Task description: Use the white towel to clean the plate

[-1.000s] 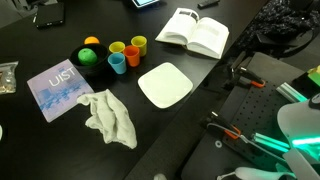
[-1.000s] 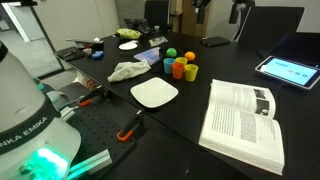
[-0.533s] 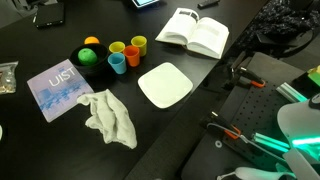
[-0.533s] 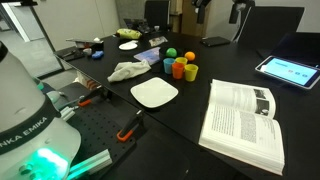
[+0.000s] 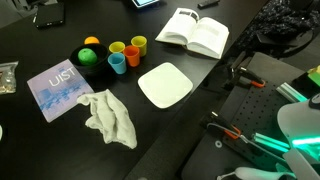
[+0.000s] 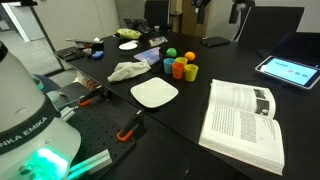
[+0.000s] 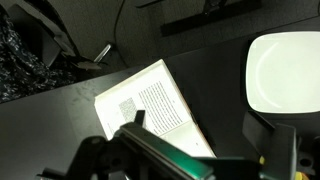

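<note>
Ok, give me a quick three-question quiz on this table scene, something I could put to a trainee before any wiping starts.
1. True or false: the white towel already lies on the plate.
2. Which thing lies closest to the towel? A the blue-and-white booklet; B the tablet; C the orange cup.
3. Name the two things on the table that the wrist view shows.
Key: 1 false, the towel lies crumpled on the table, apart from the plate. 2 A. 3 the open book and the plate.
</note>
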Controlling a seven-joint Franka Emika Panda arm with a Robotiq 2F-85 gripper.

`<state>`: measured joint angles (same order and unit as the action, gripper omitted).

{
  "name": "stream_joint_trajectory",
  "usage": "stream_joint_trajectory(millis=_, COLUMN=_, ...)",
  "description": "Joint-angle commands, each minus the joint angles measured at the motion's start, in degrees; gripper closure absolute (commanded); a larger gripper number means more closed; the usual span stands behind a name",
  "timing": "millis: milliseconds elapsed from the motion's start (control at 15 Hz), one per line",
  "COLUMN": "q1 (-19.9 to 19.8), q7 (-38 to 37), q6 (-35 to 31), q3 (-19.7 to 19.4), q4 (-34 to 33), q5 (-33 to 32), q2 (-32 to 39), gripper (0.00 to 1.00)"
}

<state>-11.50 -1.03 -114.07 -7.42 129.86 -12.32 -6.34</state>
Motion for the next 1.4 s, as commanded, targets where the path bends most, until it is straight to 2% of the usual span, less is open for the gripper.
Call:
stream_joint_trajectory(millis=0, q1=0.67, q7=-0.04, q6=0.11, q3=-0.66, q4=-0.09, q5=-0.06, q2=0.01, gripper=0.0)
stream_joint_trajectory(millis=333, q1=2.33, q7=1.82, q6=-1.74, q3=0.2, q4=0.05, q5=1.84, q2=2.31, gripper=0.0)
stream_joint_trajectory(millis=600, q1=5.07, q7=6.66, q6=-5.8, q3=1.62, q4=1.53, q5=4.3, q2=4.11, gripper=0.0)
stream_joint_trajectory(millis=867, q1=7.27, q7=12.06, q6=-9.63, q3=3.31, q4=2.71, q5=8.27, q2=5.55, gripper=0.0)
stream_joint_trajectory(millis=1333, q1=10.32, q7=21.35, q6=-10.89, q3=6.5, q4=6.24, q5=16.5, q2=6.12, gripper=0.0)
